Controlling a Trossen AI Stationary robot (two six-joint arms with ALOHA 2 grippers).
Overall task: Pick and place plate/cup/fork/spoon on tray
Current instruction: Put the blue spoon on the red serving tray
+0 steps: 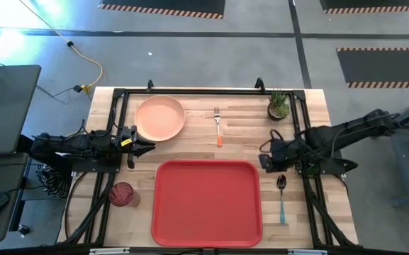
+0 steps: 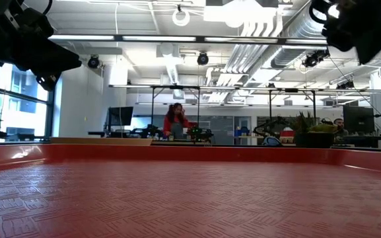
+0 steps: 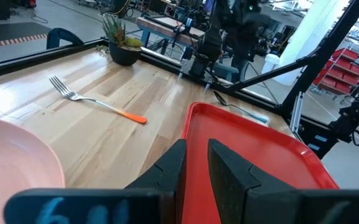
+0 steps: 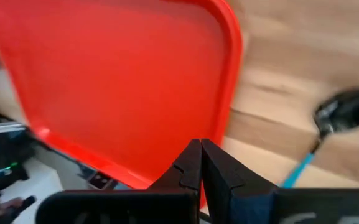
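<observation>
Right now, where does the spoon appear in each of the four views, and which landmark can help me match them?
High view: the spoon lies on the table right of the tray.
Low view: not in it.
Left wrist view: spoon beyond the tray's far edge, handle light blue.
Right wrist view: spoon on bare wood beside the tray's rim.
Shared landmark: the red tray.
</observation>
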